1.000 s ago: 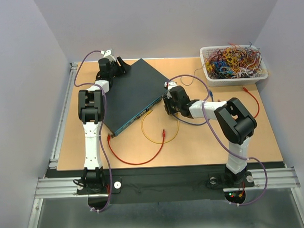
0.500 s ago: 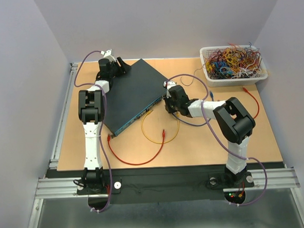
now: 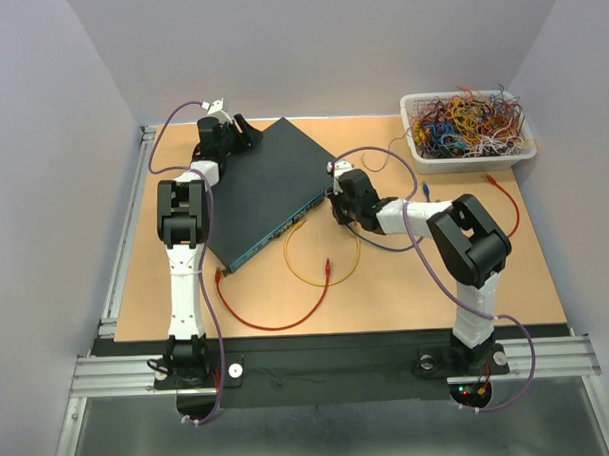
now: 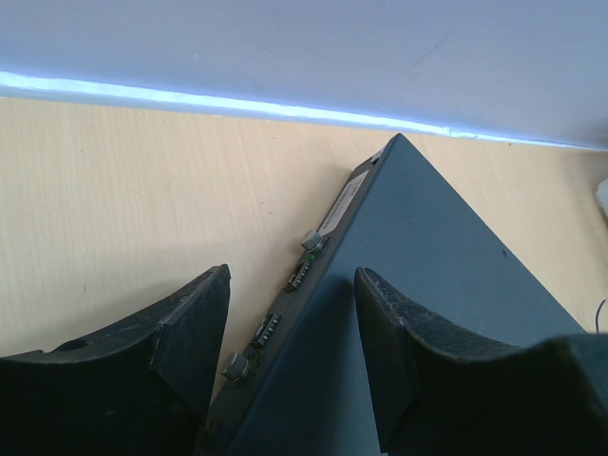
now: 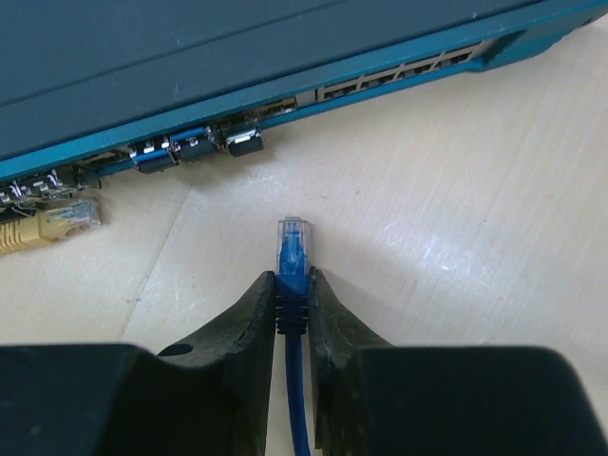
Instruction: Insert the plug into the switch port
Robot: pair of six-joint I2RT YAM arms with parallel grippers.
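The blue plug (image 5: 292, 243) is pinched just behind its clear head by the right end effector (image 5: 292, 281). Its fingers are clamped tight on it, and the blue cable (image 5: 297, 408) is trailed back between them. The plug is held just short of the front face of the switch box (image 5: 190, 57), nose pointed at that face but not touching it.

Compared with a second ago, the fingers have been closed down onto the plug, and the end effector has been shifted slightly along the box's front. So the grab looks done, and only the actual push-in is left tbh.

The row of square switch ports (image 5: 410, 70) is set off to the right of where the plug is aimed. Only some metal-lipped slots (image 5: 242, 142) are seen straight ahead, so a sideways shift is probably needed first.

A yellow plug (image 5: 59, 218) is parked by the box's face, right of its middle; whether it's seated can't be told.

At the box's back edge, the left end effector (image 4: 293, 285) is spread apart astride that edge, likely as a brace. Contact can't be confirmed. Everything is sat on the counter (image 5: 456, 237).
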